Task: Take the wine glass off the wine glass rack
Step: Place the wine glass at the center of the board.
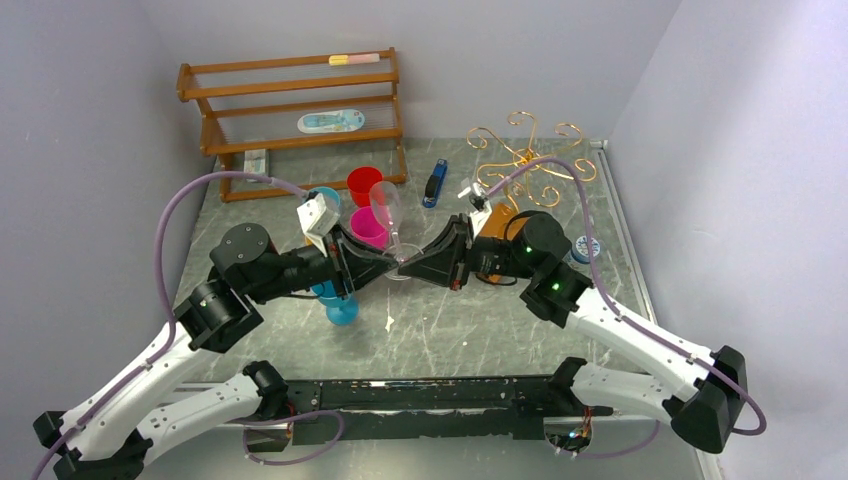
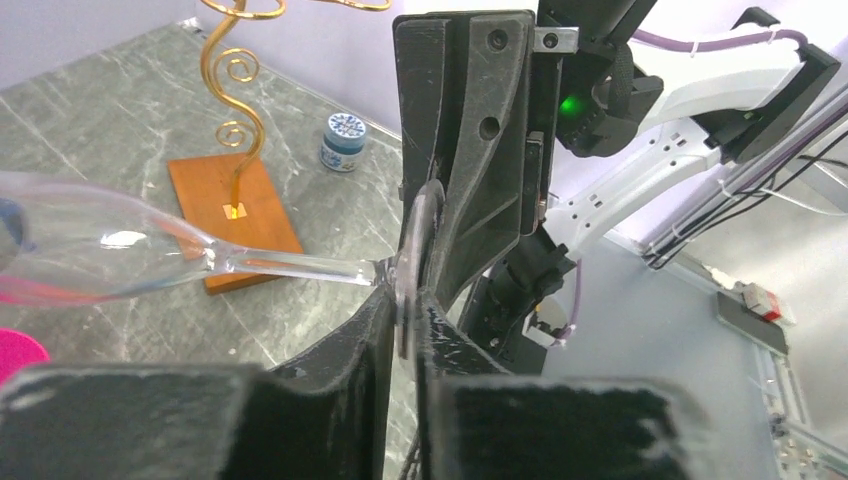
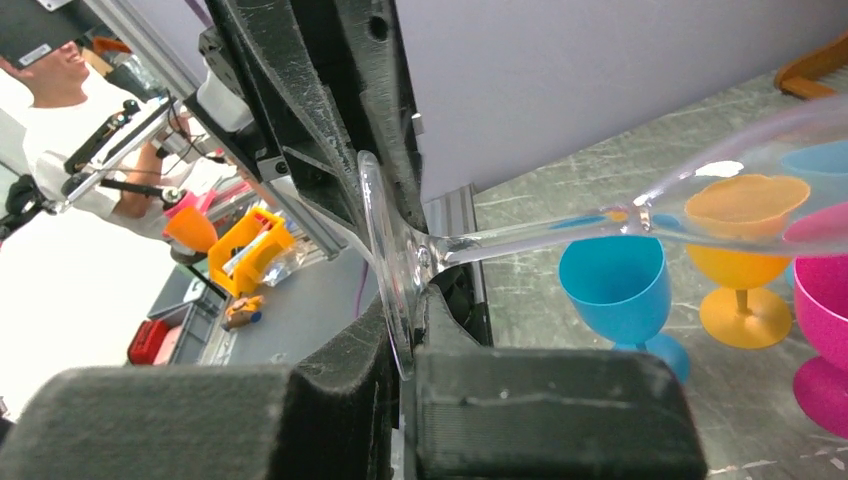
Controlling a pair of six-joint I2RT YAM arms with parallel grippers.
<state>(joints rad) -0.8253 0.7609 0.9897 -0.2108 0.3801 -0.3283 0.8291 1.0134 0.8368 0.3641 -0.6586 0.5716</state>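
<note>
A clear wine glass hangs tilted over the middle of the table, its bowl toward the back and its round foot toward the arms. Only my right gripper pinches that foot. My left gripper is opening around the lower edge of the disc, and my right gripper is shut on its opposite rim. The stem runs off to the left in the left wrist view. The gold wire wine glass rack stands at the back right on its orange-brown base, apart from the glass.
A brown slatted shelf stands at the back left. A red cup, a pink goblet, a blue goblet and an orange goblet stand under and behind the glass. A blue tool and a small jar lie near the rack.
</note>
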